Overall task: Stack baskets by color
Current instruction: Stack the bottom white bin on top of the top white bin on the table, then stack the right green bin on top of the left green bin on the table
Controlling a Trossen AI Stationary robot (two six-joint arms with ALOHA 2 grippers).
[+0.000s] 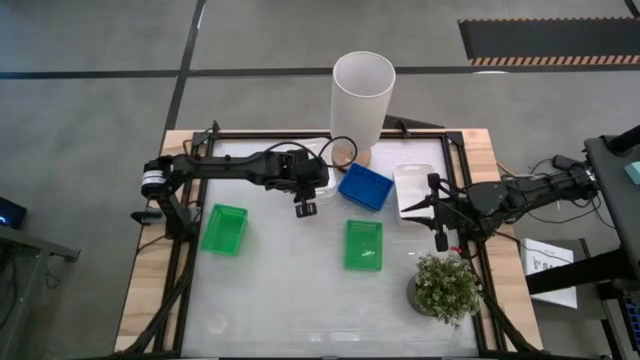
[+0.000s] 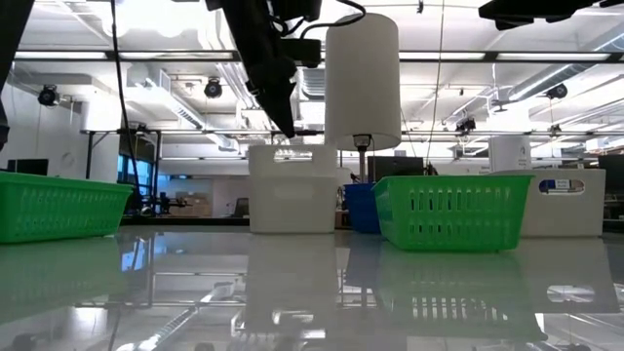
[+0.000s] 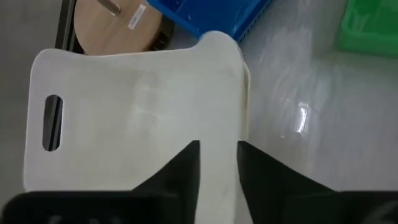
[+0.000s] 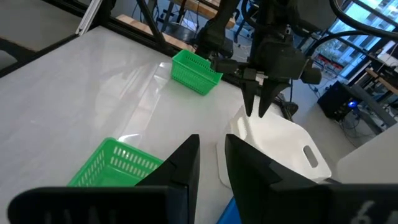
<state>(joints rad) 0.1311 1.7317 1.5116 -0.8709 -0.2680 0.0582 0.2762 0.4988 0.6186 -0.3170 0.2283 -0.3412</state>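
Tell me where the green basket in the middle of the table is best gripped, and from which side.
Probably the rim of a long wall of the green basket, from straight above, with one finger inside and one outside. It sits upright, open and empty, its slotted walls look thin, and nothing touches it.

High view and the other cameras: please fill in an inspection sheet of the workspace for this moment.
Surface: glossy white table top, dry, nothing spilled.
Job's things: two green baskets, one blue basket, one white basket under the left arm, a second white basket; none stacked.
Clutter: tall white cylinder on a wooden base; potted plant.
Grippers: left gripper over the first white basket's rim; right gripper nearly closed, holding nothing, near the second white basket.
Cables: black cable looping by the cylinder.
Surroundings: grey floor, striped mat; nobody seen.
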